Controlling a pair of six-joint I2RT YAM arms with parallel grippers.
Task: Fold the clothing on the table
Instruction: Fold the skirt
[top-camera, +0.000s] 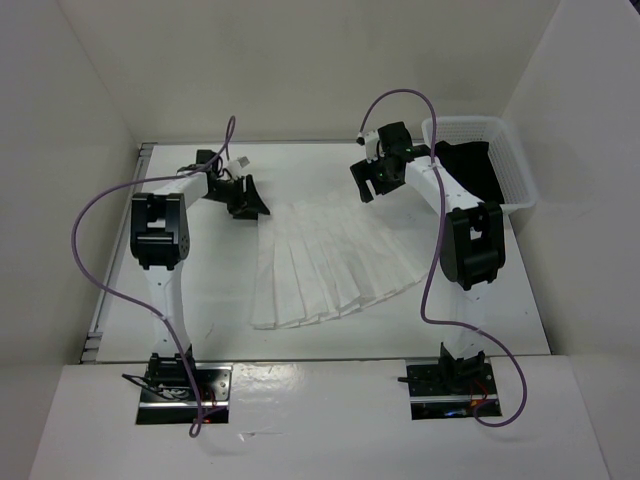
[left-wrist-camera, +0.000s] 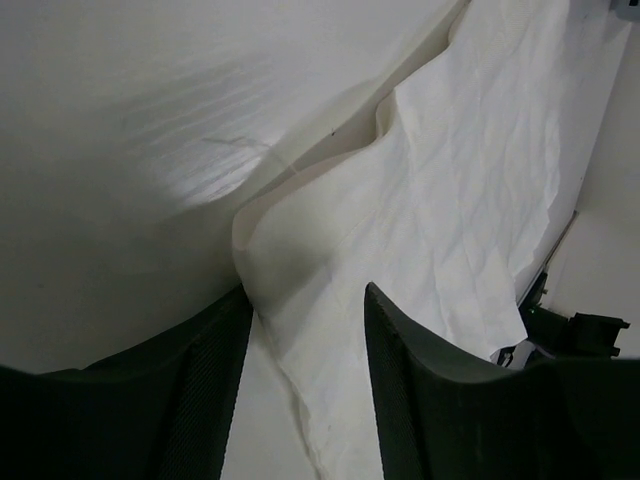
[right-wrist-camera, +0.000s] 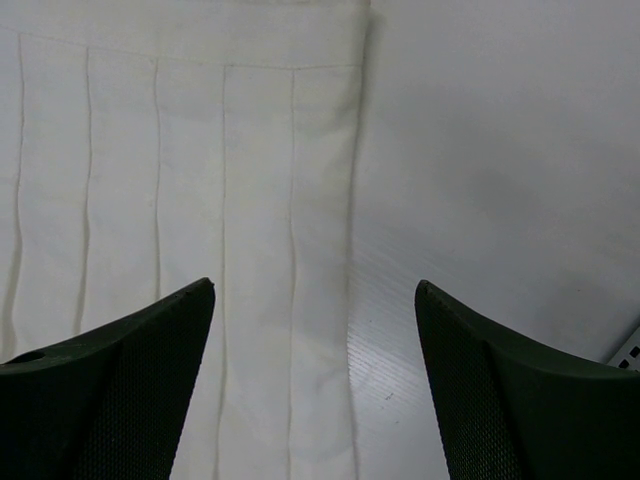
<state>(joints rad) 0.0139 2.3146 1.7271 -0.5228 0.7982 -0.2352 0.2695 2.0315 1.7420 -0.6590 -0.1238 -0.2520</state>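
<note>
The white pleated clothing lies spread like a fan in the middle of the table. My left gripper sits low at its far left corner. In the left wrist view the left gripper is open, with a rumpled, slightly raised edge of the clothing lying between the jaws, not pinched. My right gripper hovers over the far right corner. In the right wrist view the right gripper is wide open above the clothing's straight side edge and the bare table.
A white mesh basket stands at the far right with a black garment in it, close behind the right arm. White walls close in the table on the left, back and right.
</note>
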